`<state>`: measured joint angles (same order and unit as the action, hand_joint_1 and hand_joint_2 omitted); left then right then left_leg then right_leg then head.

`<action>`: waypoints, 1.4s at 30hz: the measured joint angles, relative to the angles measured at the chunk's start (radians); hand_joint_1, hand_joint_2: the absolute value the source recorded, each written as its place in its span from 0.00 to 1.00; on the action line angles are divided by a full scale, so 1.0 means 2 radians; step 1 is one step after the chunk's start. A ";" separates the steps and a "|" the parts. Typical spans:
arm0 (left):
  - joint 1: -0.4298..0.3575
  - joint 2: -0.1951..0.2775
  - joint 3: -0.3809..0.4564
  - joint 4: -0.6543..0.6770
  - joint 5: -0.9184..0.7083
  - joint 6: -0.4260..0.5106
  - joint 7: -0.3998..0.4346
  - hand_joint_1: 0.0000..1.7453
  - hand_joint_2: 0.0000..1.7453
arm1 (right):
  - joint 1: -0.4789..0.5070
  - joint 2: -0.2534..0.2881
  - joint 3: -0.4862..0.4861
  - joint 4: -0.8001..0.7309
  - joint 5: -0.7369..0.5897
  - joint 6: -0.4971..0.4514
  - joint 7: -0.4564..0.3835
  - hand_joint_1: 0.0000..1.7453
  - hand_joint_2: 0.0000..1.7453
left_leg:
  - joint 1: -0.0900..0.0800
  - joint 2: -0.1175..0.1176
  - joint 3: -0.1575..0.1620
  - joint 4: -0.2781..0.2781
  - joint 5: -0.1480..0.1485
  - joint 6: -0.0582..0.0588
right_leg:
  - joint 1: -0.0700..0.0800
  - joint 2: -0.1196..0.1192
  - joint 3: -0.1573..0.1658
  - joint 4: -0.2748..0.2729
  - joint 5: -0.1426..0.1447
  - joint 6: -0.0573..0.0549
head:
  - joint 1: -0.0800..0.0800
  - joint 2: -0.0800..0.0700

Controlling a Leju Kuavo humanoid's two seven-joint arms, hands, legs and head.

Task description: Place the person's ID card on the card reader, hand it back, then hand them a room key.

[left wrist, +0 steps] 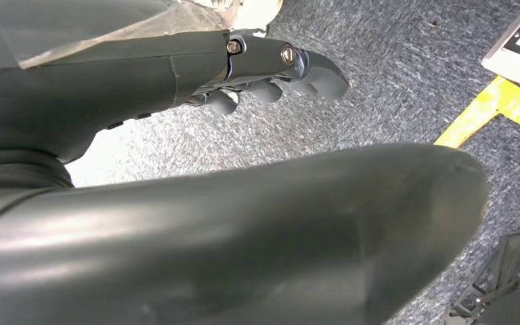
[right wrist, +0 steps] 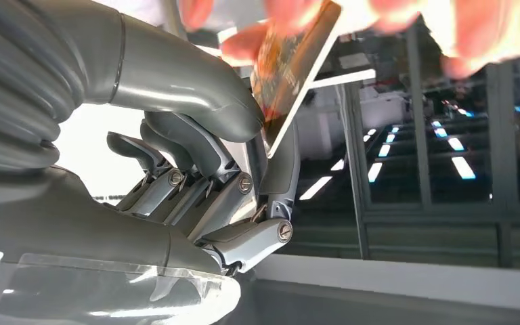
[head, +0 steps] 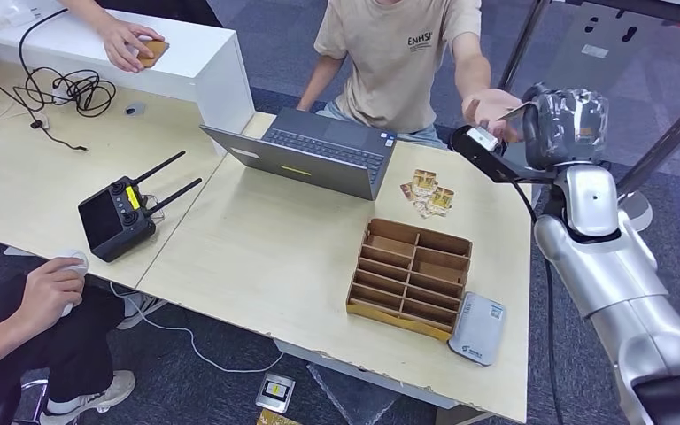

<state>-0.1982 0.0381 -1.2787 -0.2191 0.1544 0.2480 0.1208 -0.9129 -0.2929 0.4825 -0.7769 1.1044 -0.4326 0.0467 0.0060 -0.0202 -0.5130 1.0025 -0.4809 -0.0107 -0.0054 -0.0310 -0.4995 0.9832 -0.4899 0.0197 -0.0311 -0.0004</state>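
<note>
At upper right, the robot's right hand [head: 531, 124] pinches a thin orange-printed ID card [right wrist: 291, 74], its far end in the seated person's hand [head: 487, 106].

bare tabletop [head: 266, 257] left of organiser [head: 410, 276] (laptop [head: 314, 158] behind)

A pale wooden table [head: 257, 257] stands on blue-grey carpet [head: 195, 372].
</note>
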 joint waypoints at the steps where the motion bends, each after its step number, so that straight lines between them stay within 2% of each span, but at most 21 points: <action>1: 0.000 0.000 0.000 0.000 -0.001 0.000 0.000 0.00 0.00 | -0.002 0.000 0.004 0.008 0.006 0.002 0.002 1.00 1.00 | 0.000 0.000 0.000 0.000 0.000 0.000 | 0.000 0.000 0.000 0.000 0.000 0.000 | 0.000 0.000; 14: 0.000 0.000 0.000 0.000 -0.012 0.000 0.001 0.00 0.00 | -0.006 -0.002 0.035 0.065 0.024 0.005 0.005 1.00 1.00 | 0.000 0.000 0.000 0.000 0.000 0.000 | 0.000 0.000 0.000 0.000 0.000 0.000 | 0.000 0.000; 15: 0.000 0.000 0.000 0.000 -0.012 0.000 0.001 0.00 0.00 | -0.006 -0.003 0.036 0.067 0.024 0.005 0.005 0.84 1.00 | 0.000 0.000 0.000 0.000 0.000 0.000 | 0.000 0.000 0.000 0.000 0.000 0.000 | 0.000 0.000; 18: 0.000 0.000 0.000 0.000 -0.014 0.000 0.001 0.00 0.00 | -0.006 -0.004 0.040 0.072 0.022 0.004 0.005 0.09 1.00 | 0.000 0.000 0.000 0.000 0.000 0.000 | 0.000 0.000 0.000 0.000 0.000 0.000 | 0.000 0.000; 19: 0.000 0.000 0.000 0.000 -0.014 0.000 0.001 0.00 0.00 | -0.006 -0.004 0.041 0.074 0.021 0.002 0.005 0.00 1.00 | 0.000 0.000 0.000 0.000 0.000 0.000 | 0.000 0.000 0.000 0.000 0.000 0.000 | 0.000 0.000; 26: 0.001 0.000 0.000 0.000 -0.021 0.002 0.001 0.00 0.00 | -0.006 -0.006 0.041 0.078 -0.009 -0.028 -0.001 0.00 1.00 | 0.000 0.000 0.000 0.000 0.000 0.000 | 0.000 0.000 0.000 0.000 0.000 0.000 | 0.000 0.000; 34: 0.001 0.000 0.000 0.000 -0.025 0.002 0.001 0.00 0.00 | -0.004 -0.009 0.039 0.076 -0.021 -0.036 -0.007 0.00 1.00 | 0.000 0.000 0.000 0.000 0.000 0.000 | 0.000 0.000 0.000 0.000 0.000 0.000 | 0.000 0.000; 38: 0.001 0.000 0.001 0.000 -0.034 0.002 0.001 0.00 0.00 | 0.005 -0.012 0.028 0.053 -0.044 -0.049 -0.012 0.00 0.00 | 0.000 0.000 0.000 0.000 0.000 0.000 | 0.000 0.000 0.000 0.000 0.000 0.000 | 0.000 0.000; 42: 0.003 0.000 0.004 0.000 -0.037 0.002 0.001 0.00 0.00 | 0.025 -0.018 0.011 0.008 -0.067 -0.044 -0.008 0.00 0.00 | 0.000 0.000 0.000 0.000 0.000 0.000 | 0.000 0.000 0.000 0.000 0.000 0.000 | 0.000 0.000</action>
<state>-0.1929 0.0374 -1.2707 -0.2193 0.0797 0.2527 0.1221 -0.8634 -0.3289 0.5045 -0.7612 0.9707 -0.5204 0.0299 0.0060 -0.0198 -0.5125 1.0031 -0.4809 -0.0107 -0.0054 -0.0309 -0.4993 0.9832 -0.4899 0.0197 -0.0310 -0.0004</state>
